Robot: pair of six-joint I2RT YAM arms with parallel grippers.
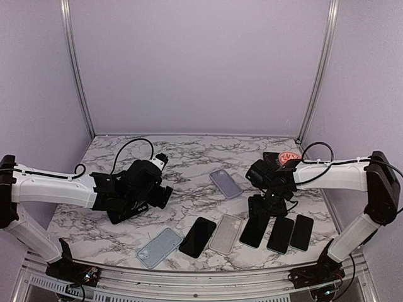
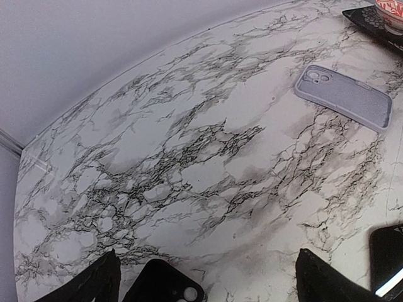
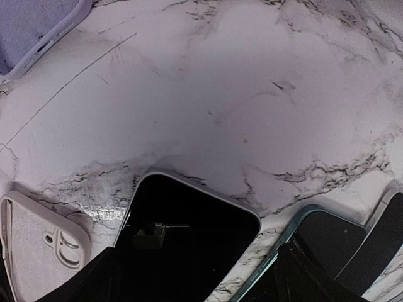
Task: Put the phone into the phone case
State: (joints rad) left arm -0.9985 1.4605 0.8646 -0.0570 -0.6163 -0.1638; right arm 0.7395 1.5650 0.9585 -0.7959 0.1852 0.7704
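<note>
This is looking like a robot test lab. Plain pale purple walls point(image 1: 201, 63) and thin silver metal posts point(image 1: 78, 69) are boxing in a white marble-look table point(image 1: 189, 154) in the middle of the frame. Two white and black robot arms point(image 1: 53, 187) point(image 1: 340, 176) are reaching in from the lower corners.

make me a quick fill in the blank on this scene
1. The table has a ___ pattern.
2. The right gripper is over a ___ phone.
3. The left gripper and the right one are both ___.
Missing words: marble; black; open.
</note>
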